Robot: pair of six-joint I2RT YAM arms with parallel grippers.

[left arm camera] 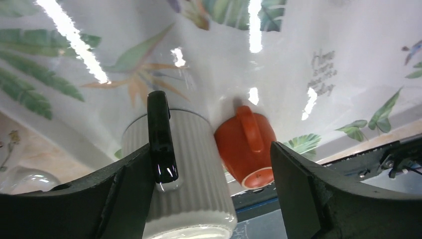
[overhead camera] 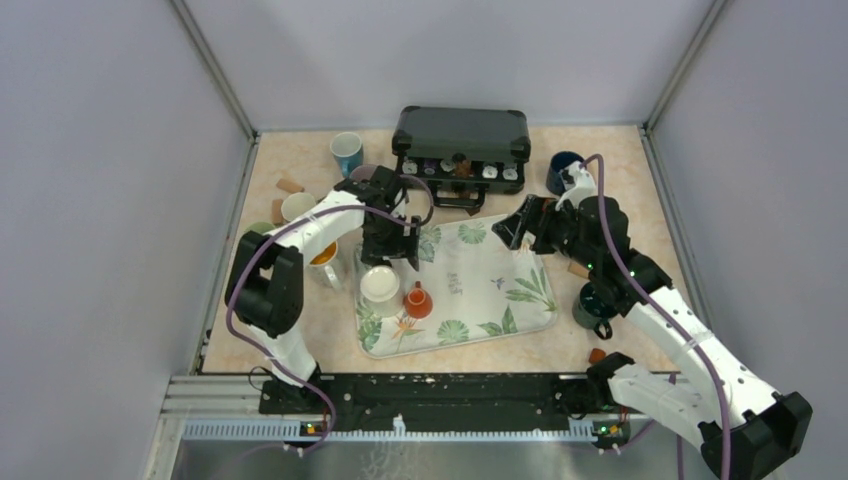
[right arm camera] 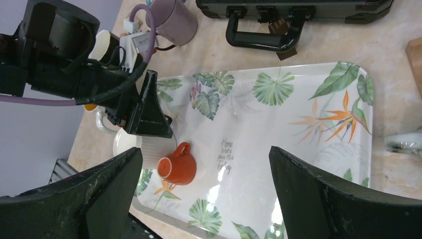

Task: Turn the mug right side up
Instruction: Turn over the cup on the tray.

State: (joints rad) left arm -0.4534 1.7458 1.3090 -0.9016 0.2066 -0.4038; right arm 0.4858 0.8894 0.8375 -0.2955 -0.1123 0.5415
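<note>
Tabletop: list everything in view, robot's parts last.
Tray: one, white leaf-print, centre.
Ribbed mug: one, white, tray's left.
Small mug: one, orange, beside ribbed mug.
Case: one, black, behind tray.
Blue mug: one, light blue, back left.
Purple mug: one, purple, back left.
Navy mug: one, dark blue, back right.
Green mug: one, dark green, right of tray.
Cream mug: one, cream, left of tray.
Left fingers: two, black, open over ribbed mug.
Right fingers: two, black, open above tray.

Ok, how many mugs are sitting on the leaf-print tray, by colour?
White ribbed mug: 1
Orange mug: 1
Total on the tray: 2
</note>
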